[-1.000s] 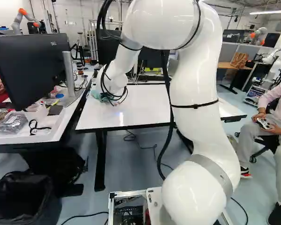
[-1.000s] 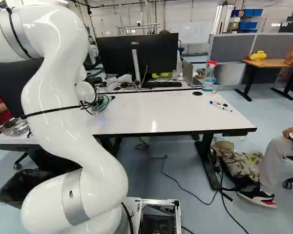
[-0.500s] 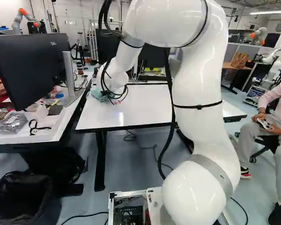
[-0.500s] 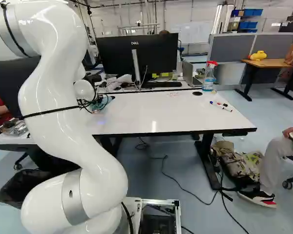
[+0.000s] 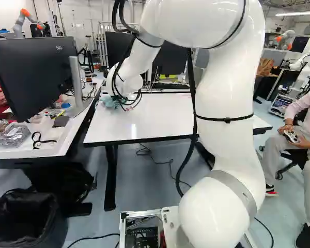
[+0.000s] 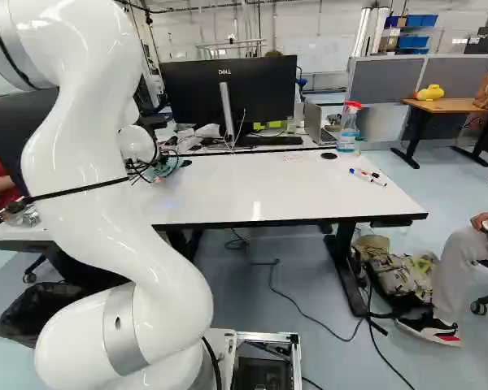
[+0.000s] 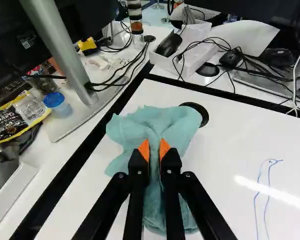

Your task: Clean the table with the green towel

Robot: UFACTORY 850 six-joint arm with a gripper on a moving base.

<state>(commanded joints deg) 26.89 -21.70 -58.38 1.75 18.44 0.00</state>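
Near: the white arm (image 5: 225, 139) is rising at the lower right of the left base view and arching over toward the table (image 5: 144, 121). At the upper left of that view, the gripper (image 7: 154, 152) is pinching a gathered fold of the green towel (image 7: 135, 126) between its orange pads (image 7: 144, 149); the fingers are standing close, with only cloth separating them.

Handling (judged): towel is probably weighing little, bending freely and carrying no breakage risk. Grip is sitting near the middle of the bunch, a sound place to hold; loose edges may be folding under during a wipe, so light downward pressure is advisable.

Appearance: pale blue-green, matte, crumpled; two lobes are spreading ahead of the fingers, a tail is trailing beneath them.

Position: towel is being held above the white tabletop near its far corner, beside a round black cable hole (image 7: 196, 112). Blue pen lines (image 7: 255, 200) are showing well apart from the cloth, probably awaiting wiping.

Farther: markers (image 6: 368, 177) are lying at the right of the right base view; beyond them a spray bottle (image 6: 349, 132) is standing at upper right, a monitor (image 6: 264, 89) at upper middle.
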